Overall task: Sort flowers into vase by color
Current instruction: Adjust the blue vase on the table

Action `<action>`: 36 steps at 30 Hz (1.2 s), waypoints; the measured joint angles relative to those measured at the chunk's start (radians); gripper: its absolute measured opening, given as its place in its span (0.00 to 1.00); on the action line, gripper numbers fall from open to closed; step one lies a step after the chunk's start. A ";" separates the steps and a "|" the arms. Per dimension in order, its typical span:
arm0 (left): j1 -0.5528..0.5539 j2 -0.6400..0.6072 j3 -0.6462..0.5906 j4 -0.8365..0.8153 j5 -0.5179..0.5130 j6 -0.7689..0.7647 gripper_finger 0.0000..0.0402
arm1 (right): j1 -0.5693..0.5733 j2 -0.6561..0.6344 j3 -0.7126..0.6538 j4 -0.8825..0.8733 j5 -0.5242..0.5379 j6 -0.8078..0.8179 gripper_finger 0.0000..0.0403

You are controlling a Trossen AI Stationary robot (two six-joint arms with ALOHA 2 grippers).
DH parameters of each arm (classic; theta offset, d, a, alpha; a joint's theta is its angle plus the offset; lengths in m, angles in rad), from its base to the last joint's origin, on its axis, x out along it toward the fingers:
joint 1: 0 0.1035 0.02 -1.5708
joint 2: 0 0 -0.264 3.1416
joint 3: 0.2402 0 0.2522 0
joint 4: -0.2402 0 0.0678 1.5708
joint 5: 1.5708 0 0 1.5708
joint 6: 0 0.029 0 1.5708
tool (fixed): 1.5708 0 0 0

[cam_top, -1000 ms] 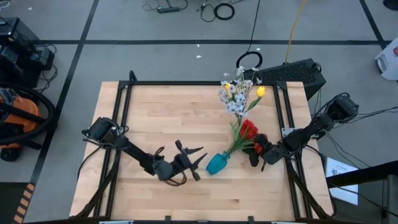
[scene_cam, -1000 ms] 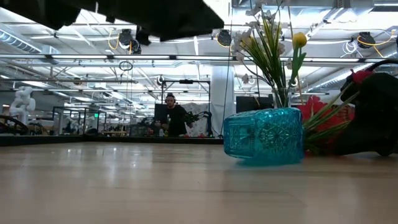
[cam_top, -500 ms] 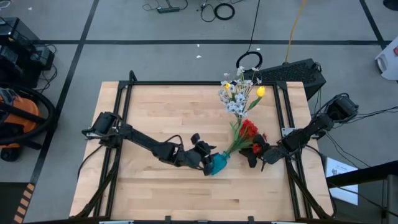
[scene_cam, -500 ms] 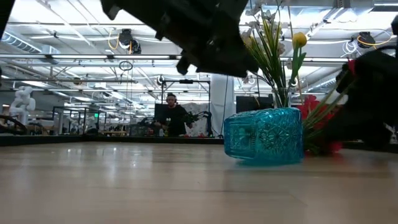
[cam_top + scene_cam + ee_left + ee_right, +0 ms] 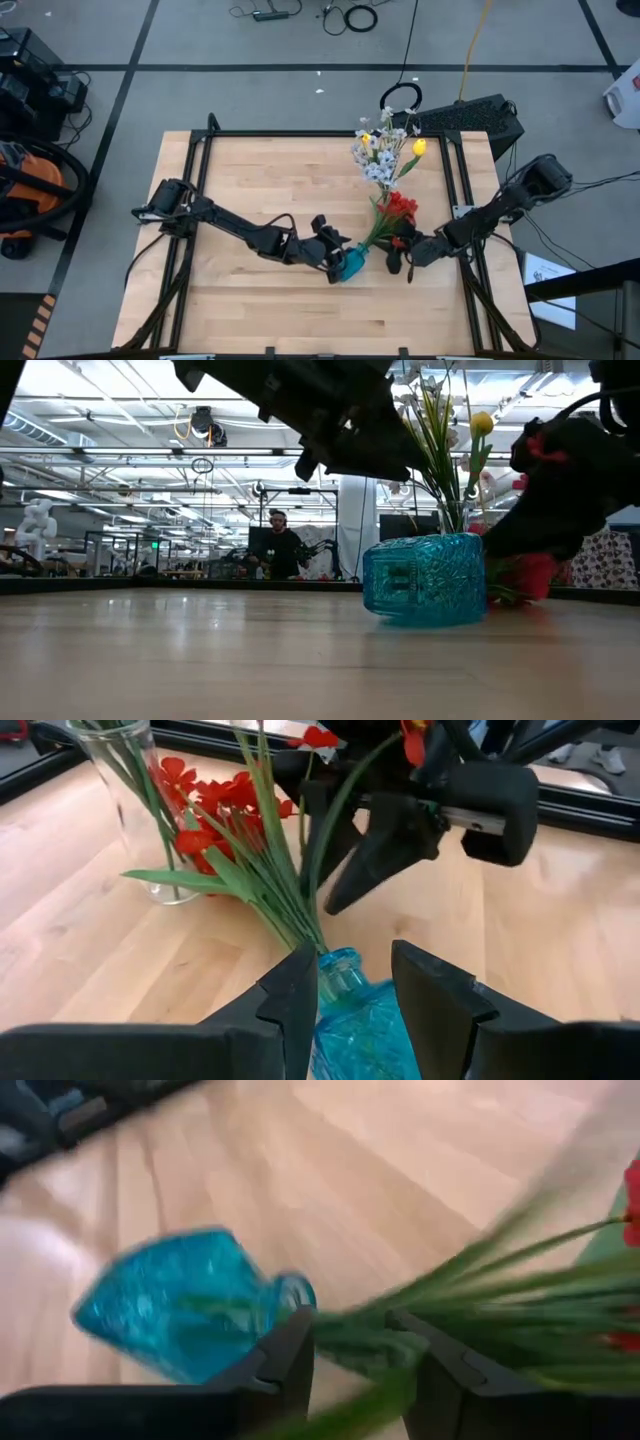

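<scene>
Red flowers [image 5: 398, 208] stems in toppled blue vase [image 5: 349, 264]; whitish and yellow flowers [image 5: 385, 152] upright in clear vase [image 5: 135, 810].

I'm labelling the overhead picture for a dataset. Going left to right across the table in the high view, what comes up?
left gripper → blue vase lying on its side → red flowers → right gripper

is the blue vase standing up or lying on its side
Lying on its side. The blue vase rests along the table, its neck pointing sideways with the red flowers' stems running out flat over the wood.
</scene>
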 joint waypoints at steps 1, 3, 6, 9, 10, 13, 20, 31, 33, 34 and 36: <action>0.000 0.000 0.000 0.000 0.000 0.000 0.34 | 0.000 -0.012 0.009 -0.045 -0.011 0.004 0.29; 0.000 0.000 0.000 0.000 0.005 0.000 0.34 | 0.001 -0.050 0.027 -0.135 -0.031 0.018 0.29; -0.002 0.000 0.000 -0.001 0.012 -0.001 0.34 | 0.001 -0.126 0.061 -0.308 -0.033 0.045 0.29; -0.003 0.000 0.000 -0.001 0.015 -0.001 0.34 | 0.001 -0.210 0.105 -0.510 -0.065 0.077 0.29; -0.002 0.000 0.000 0.001 0.015 -0.002 0.34 | 0.001 -0.236 0.123 -0.581 -0.078 0.090 0.29; -0.002 0.000 0.000 0.001 0.014 -0.021 0.34 | 0.001 -0.301 0.177 -0.803 -0.115 0.153 0.29; 0.009 0.000 0.000 -0.006 0.014 -0.053 0.34 | 0.001 -0.381 0.223 -1.120 -0.230 0.371 0.29; 0.032 0.027 0.197 -0.281 0.015 -0.103 0.34 | 0.002 -0.382 0.223 -1.279 -0.343 0.473 0.29; 0.037 0.050 0.256 -0.326 0.031 -0.103 0.34 | 0.002 -0.382 0.223 -1.281 -0.343 0.472 0.29; 0.041 0.061 0.287 -0.360 0.046 -0.104 0.34 | 0.002 -0.382 0.223 -1.281 -0.343 0.472 0.29; 0.050 0.093 0.352 -0.424 0.077 -0.106 0.34 | 0.002 -0.382 0.223 -1.281 -0.342 0.471 0.29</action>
